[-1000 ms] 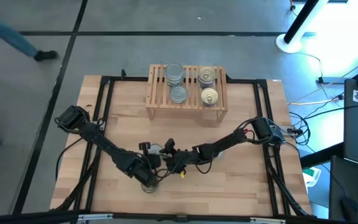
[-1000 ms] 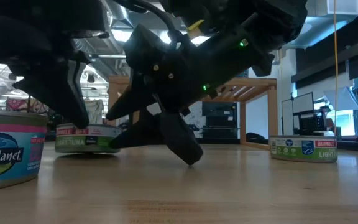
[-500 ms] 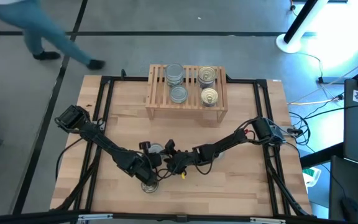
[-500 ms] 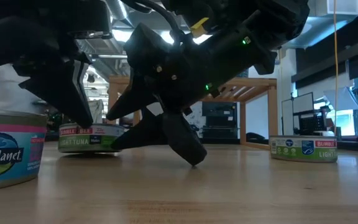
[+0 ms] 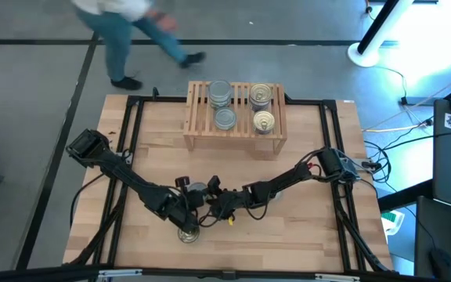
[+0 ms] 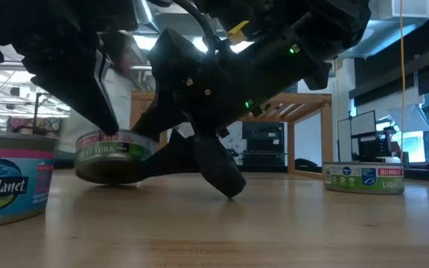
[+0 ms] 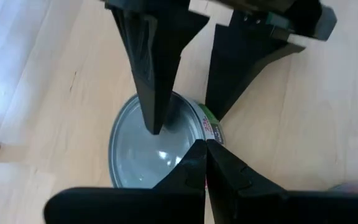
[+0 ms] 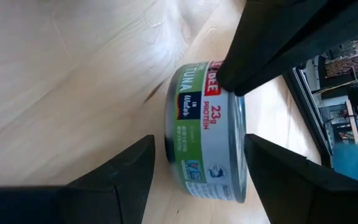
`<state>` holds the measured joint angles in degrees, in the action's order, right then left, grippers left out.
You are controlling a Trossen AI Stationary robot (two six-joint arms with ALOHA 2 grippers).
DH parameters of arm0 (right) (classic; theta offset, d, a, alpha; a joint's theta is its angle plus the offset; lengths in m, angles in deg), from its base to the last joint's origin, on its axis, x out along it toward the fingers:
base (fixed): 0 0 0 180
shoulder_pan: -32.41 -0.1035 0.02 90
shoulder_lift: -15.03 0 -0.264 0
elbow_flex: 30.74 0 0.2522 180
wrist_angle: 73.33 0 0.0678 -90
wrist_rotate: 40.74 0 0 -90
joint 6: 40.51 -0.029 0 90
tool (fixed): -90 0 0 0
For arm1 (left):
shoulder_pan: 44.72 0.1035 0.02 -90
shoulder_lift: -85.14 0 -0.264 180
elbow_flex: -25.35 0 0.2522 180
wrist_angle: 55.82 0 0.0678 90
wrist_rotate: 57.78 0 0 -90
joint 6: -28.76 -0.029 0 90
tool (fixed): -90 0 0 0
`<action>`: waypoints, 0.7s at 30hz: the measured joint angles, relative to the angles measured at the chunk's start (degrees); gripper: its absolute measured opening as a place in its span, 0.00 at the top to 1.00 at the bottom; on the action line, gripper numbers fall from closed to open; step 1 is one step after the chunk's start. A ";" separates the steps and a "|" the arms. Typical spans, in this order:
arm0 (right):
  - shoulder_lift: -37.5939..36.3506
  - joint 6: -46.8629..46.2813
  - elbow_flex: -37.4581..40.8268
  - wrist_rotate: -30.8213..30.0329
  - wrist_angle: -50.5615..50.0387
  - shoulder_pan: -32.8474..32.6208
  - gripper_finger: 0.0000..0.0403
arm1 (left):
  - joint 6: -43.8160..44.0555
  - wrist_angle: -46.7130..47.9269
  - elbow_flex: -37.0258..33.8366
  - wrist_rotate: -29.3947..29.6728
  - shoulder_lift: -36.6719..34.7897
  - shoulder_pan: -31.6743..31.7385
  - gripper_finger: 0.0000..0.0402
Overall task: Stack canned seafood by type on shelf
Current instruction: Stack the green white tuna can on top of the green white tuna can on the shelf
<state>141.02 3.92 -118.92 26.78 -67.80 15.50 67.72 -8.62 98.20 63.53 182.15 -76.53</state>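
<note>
A tuna tin with a silver-grey top and a green label (image 7: 157,152) (image 6: 114,156) sits tipped at the table's middle, under both grippers. My left gripper (image 7: 205,163) (image 5: 190,205) is shut on its edge. My right gripper (image 8: 197,146) (image 5: 207,202) is open. In the left wrist view one of its fingers stands over the tin's top and the other beside the tin. On the shelf (image 5: 198,129) at the far edge, silver-topped tins (image 5: 220,94) lie to the left and gold-topped tins (image 5: 261,95) to the right. My left gripper pinches the tin's rim (image 7: 211,134) at the green-label side between its two fingertips, slanting down from above. The tin is tilted below the fingers and its dark underside (image 6: 110,176) shows. I cannot tell whether its lowest edge rests on the table. My right gripper reaches in low from the table's right side, one fingertip (image 6: 229,190) down at the tabletop. Its other fingertip (image 7: 154,121) is over the tin's top, and I cannot tell whether it touches.
A pink-and-blue labelled tin (image 6: 6,179) (image 5: 186,233) lies near the front edge. Another green-labelled tin (image 6: 363,179) lies to the right under my right arm. A black frame (image 5: 131,117) runs around the tabletop. A person (image 5: 124,23) walks beyond the far edge.
My left gripper has risen a little with the tin's rim. The tin lay flat on the table and is now tipped up, showing its underside. My right gripper has kept still. The person beyond the far edge has walked toward the right.
</note>
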 joint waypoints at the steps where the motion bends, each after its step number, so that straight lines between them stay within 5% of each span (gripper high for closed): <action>1: 0.02 -0.02 0.00 0.00 0.13 0.00 0.38 | 0.00 -0.21 0.00 -0.01 -0.10 0.00 1.00; 10: 0.04 -0.07 0.02 -1.23 0.20 0.00 0.40 | -0.79 -3.32 0.00 -0.01 -0.17 0.00 1.00; 21: 0.04 -1.95 0.11 -2.08 -0.04 -0.11 0.66 | -0.02 -2.36 0.13 1.20 -0.50 0.00 1.00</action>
<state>141.07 1.97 -118.81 24.70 -67.84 15.39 67.70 -10.98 98.33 64.72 181.65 -76.53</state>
